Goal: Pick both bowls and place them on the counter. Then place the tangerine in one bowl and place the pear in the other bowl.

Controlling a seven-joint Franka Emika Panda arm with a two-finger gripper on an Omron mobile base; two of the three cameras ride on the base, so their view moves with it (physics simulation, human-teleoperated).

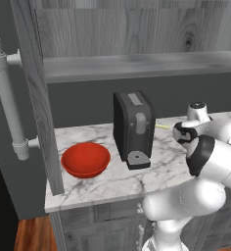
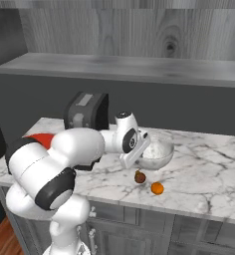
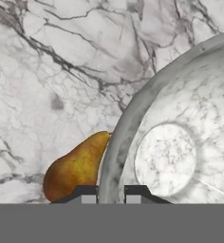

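My gripper (image 3: 111, 197) is shut on the near rim of the white-grey marbled bowl (image 3: 180, 142), one fingertip on each side of the wall. That bowl (image 2: 158, 152) sits low at the counter (image 2: 214, 174), with my gripper (image 2: 142, 152) at its left edge. I cannot tell whether the bowl rests on the slab. The brown pear (image 3: 76, 168) lies just outside the rim; the pear (image 2: 140, 177) is in front of the bowl, and the orange tangerine (image 2: 157, 188) is to its right. The red bowl (image 1: 85, 159) stands empty at the counter's left end.
A black coffee machine (image 1: 133, 128) stands mid-counter between the two bowls. A grey shelf board (image 2: 129, 67) runs along the wall above. A tall grey cabinet panel (image 1: 39, 98) bounds the counter on the left. Bare marble (image 2: 209, 149) lies right of the marbled bowl.
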